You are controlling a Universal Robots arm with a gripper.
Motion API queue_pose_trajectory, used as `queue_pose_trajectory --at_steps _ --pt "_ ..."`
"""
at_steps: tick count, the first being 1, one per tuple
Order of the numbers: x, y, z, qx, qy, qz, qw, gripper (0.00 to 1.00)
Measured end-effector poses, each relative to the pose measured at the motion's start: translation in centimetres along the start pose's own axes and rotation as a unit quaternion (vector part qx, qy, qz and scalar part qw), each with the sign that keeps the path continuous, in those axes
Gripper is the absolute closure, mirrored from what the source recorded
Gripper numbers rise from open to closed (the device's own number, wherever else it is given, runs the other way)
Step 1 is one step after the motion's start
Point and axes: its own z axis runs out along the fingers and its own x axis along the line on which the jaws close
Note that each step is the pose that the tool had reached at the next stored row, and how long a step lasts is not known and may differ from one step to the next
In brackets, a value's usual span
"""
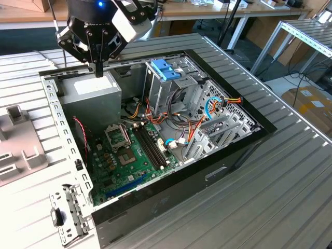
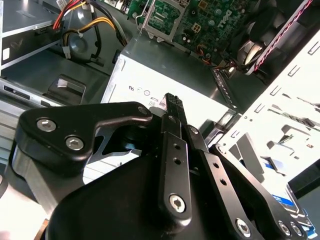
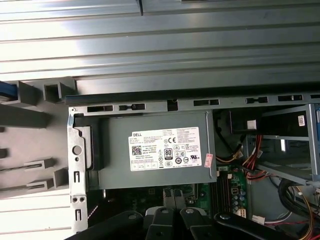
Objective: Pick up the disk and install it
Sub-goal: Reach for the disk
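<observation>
My gripper (image 1: 98,70) hangs over the back left of the open computer case (image 1: 244,148). Its black fingers (image 2: 172,107) are shut together with nothing between them, just above the grey power supply (image 1: 91,91). The power supply's white label (image 3: 166,148) lies straight under the gripper. A corner of the disk (image 2: 291,201), dark with a light-blue edge, shows in the second wrist view beyond the case's perforated side wall, apart from the gripper. A thin blue edge (image 3: 6,90), possibly the same disk, sits by grey holder slots outside the case.
Inside the case are the green motherboard (image 1: 127,155), bundled cables (image 1: 181,111) and a metal drive cage topped by a blue plastic bracket (image 1: 165,69). A grey slotted holder (image 1: 15,140) stands on the ribbed table at the exterior view's left. A loose metal bracket (image 1: 67,212) lies near the front.
</observation>
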Motion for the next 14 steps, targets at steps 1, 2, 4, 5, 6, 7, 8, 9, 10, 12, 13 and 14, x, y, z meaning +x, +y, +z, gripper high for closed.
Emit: queue_pose_trajectory --at_steps 1,2,4,5,6,7,8,9,10,12,13,14 --pt "0.04 0.00 0.00 0.0000 0.0000 0.000 1.00000 0.89" --pt "0.07 -0.01 0.00 0.0000 0.0000 0.000 1.00000 0.89" --pt "0.12 -0.01 0.00 0.0000 0.0000 0.000 1.00000 0.89" --pt "0.14 -0.01 0.00 0.0000 0.0000 0.000 1.00000 0.89" --pt "0.17 -0.01 0.00 0.0000 0.0000 0.000 1.00000 0.89" --pt "0.21 -0.02 -0.01 0.0000 0.0000 0.000 1.00000 0.89" --pt "0.24 -0.02 -0.01 0.0000 0.0000 0.000 1.00000 0.89" --pt "0.29 -0.02 -0.01 0.0000 0.0000 0.000 1.00000 0.89" --pt "0.31 -0.02 -0.01 0.0000 0.0000 0.000 1.00000 0.89" --pt "0.37 -0.03 -0.01 0.0000 0.0000 0.000 1.00000 0.89" --pt "0.39 -0.03 -0.01 0.0000 0.0000 0.000 1.00000 0.89" --pt "0.42 -0.03 -0.01 0.0000 0.0000 0.000 1.00000 0.89"
